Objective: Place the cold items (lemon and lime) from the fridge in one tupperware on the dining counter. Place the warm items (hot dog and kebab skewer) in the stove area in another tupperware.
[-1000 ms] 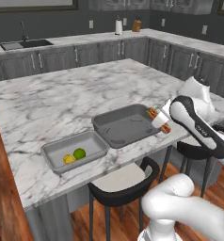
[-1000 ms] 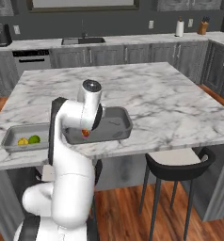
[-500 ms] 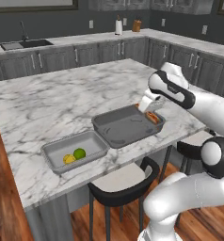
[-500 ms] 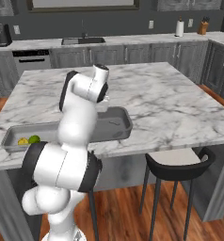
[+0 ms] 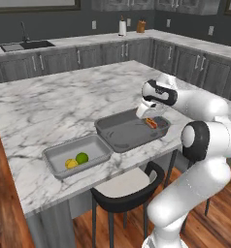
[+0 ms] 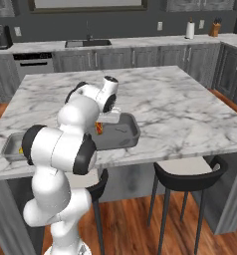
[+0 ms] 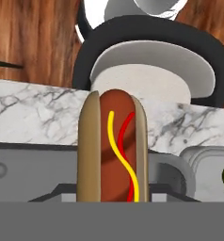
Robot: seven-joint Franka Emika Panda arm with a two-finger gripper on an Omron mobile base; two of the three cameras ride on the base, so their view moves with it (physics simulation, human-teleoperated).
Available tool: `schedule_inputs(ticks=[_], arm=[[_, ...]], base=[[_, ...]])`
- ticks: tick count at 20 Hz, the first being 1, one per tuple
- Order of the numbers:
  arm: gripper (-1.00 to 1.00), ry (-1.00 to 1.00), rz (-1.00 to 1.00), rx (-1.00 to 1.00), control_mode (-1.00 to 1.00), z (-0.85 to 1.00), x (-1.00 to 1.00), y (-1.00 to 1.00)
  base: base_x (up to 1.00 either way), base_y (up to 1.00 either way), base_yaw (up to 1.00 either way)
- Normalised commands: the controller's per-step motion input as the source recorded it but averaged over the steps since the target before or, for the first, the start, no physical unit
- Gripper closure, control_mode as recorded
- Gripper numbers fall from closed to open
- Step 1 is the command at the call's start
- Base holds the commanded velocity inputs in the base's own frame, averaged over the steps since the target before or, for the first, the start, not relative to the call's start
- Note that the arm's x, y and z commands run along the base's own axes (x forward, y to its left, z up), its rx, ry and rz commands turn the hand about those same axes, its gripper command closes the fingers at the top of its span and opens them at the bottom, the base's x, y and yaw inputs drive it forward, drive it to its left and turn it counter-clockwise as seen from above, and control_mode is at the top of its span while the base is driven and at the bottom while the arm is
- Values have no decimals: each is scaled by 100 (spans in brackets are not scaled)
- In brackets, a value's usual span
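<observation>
The gripper [image 5: 150,117] is clenched on the hot dog [image 7: 112,146], which stands lengthwise between the fingers with its mustard and ketchup stripes facing the hand camera. Just beneath the fingers lies the dark tupperware [image 5: 118,131], the hot dog hanging over its right end, apart from the floor of it. Farther off to the fingers' left, near the counter edge, the lighter tupperware [image 5: 57,156] holds the lemon [image 5: 71,163] and lime [image 5: 82,157], side by side.

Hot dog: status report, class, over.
End effector shut on hot dog, over dark tub. Lemon and lime in light tub. Nothing in the way.
</observation>
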Motion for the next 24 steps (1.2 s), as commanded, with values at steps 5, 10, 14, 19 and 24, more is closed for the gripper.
schedule_inputs(ticks=[5,10,14,19,24], arm=[[100,-16,19,0,-100,-67,47,-27],[100,-11,20,0,-100,-60,59,-38],[100,-10,21,0,-100,-39,70,-37],[100,-8,21,3,-100,-25,70,-47],[-100,-14,19,5,-100,-17,24,-72]], base=[[0,0,0],[0,0,0],[0,0,0],[0,0,0],[0,0,0]])
